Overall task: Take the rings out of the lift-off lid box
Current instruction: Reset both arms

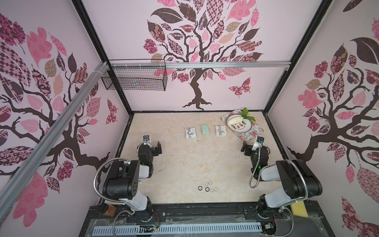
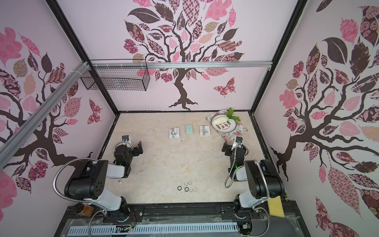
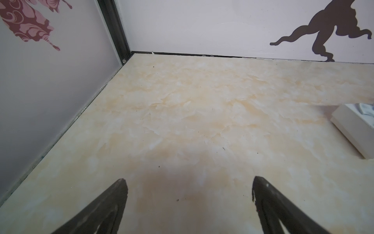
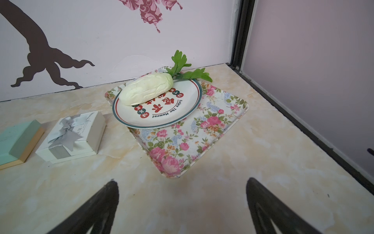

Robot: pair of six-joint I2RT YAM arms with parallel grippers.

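Rings (image 1: 205, 189) lie loose on the bare table (image 1: 184, 164), six of them: two black, four thin pale ones. They sit near the front edge, about midway between the two arm bases, and well apart from the three boxes at the back. The cluster's long axis runs side to side: four in the front row, two just behind.

Key relation: both grippers point at the back wall, so the rings are behind the fingers, toward the bases. Left gripper (image 1: 158, 148) and right gripper (image 1: 245, 148) have their fingers spread wide with nothing between them. Right looks marginally nearer the rings, but it's close to even.

Boxes in a row are the left white box (image 1: 190, 133), teal box (image 1: 205, 129) and right white box (image 1: 220, 130). All look shut. My read is that the rings are out and the task is essentially done.

View differences:
- Both top views show the rings (image 2: 185, 189); neither wrist view does.
- Left wrist view shows spread fingers (image 3: 119, 194), bare table and a corner of the left white box (image 3: 356, 125).
- Right wrist view shows the bowed lid seated on the right white box (image 4: 72, 137), plus the plate (image 4: 182, 119) and floral tray (image 4: 202, 145).
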